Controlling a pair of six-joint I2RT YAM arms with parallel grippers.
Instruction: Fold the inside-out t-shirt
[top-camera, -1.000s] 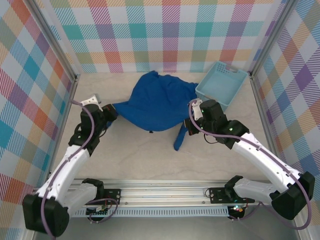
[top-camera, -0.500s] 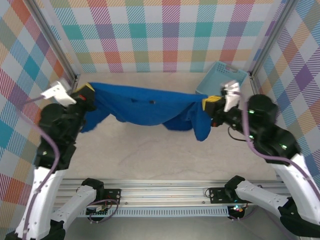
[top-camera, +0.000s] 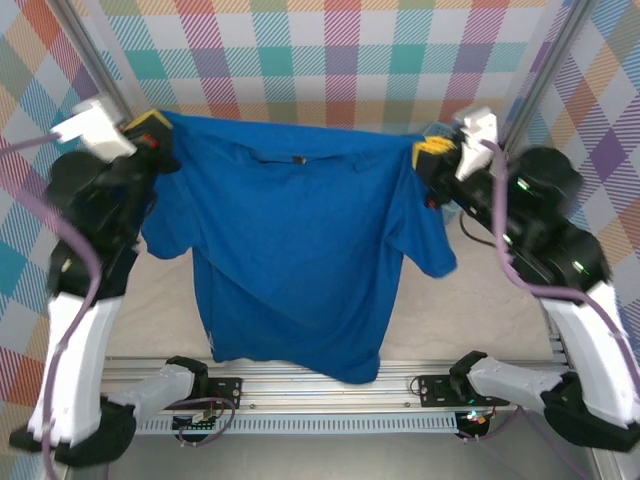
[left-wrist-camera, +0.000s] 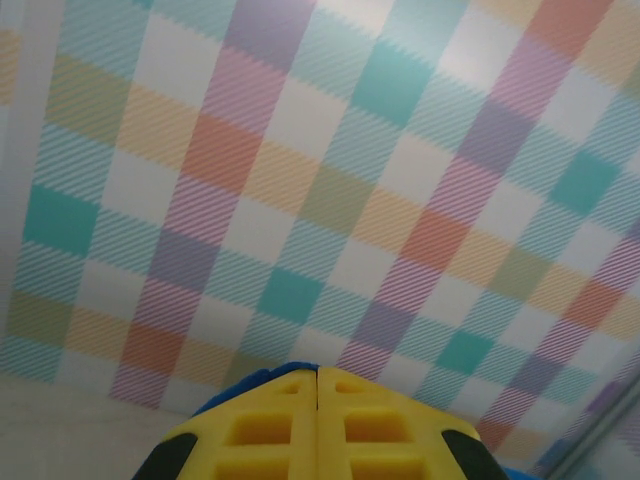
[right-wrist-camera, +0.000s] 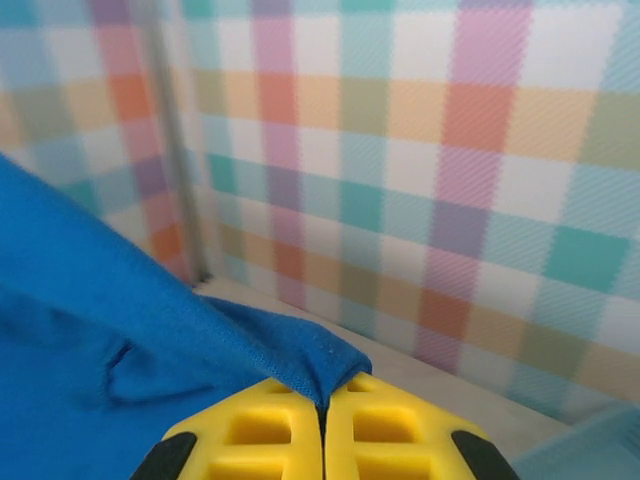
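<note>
Beige table (top-camera: 480, 320), light-blue basket (right-wrist-camera: 602, 452) on it near wall

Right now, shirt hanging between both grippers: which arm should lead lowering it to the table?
Right, marginally. Both are shut on the shoulders of the t-shirt, but the right gripper sits lower in the top view than the left gripper, so it looks nearer the table. Move both together.

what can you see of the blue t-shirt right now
The t-shirt is royal-blue soft cloth, hanging spread out flat in the air. The left gripper and right gripper each pinch one shoulder in shut yellow jaws. The top edge sags slightly between them, with the neck opening just below it. Both short sleeves droop at the sides, and the hem hangs low over the near rail.
</note>
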